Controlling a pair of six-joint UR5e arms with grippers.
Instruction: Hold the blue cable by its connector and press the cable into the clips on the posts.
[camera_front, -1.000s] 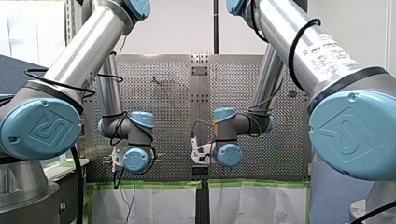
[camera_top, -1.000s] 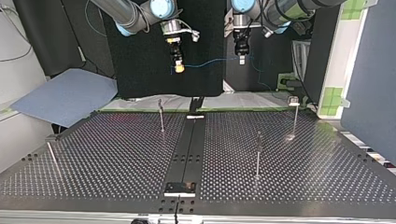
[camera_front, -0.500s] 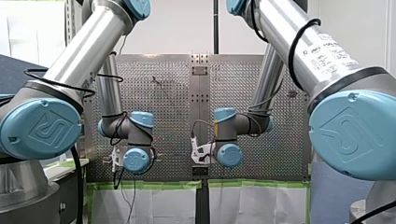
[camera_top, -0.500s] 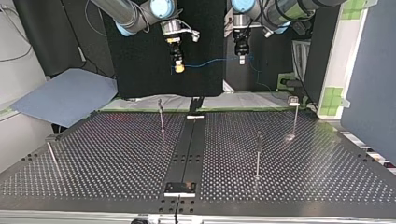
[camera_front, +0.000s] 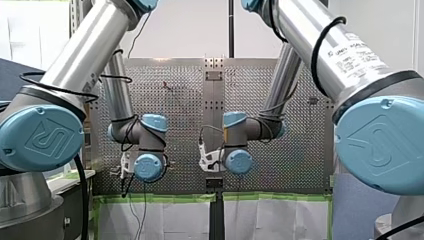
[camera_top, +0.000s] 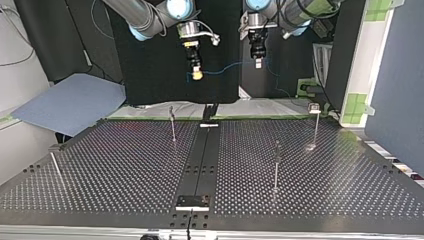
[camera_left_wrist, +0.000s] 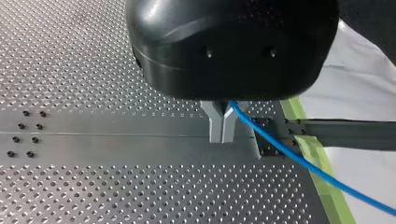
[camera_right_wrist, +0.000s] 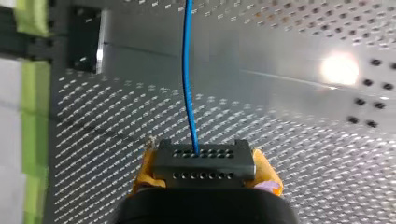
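Clips too small to tell — blue cable in view.

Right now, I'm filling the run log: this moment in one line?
left jaws: shut on blue cable | right jaws: shut on connector | cable: strung between them | posts: all but one bare

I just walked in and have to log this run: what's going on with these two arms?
My right gripper, with yellow pads, holds the black connector of a blue cable. My left gripper is shut on the cable further along, so a short stretch hangs between them in the air, near the table's edge on the arms' side. The posts stand out on the table, and the cable touches only one of them so far.
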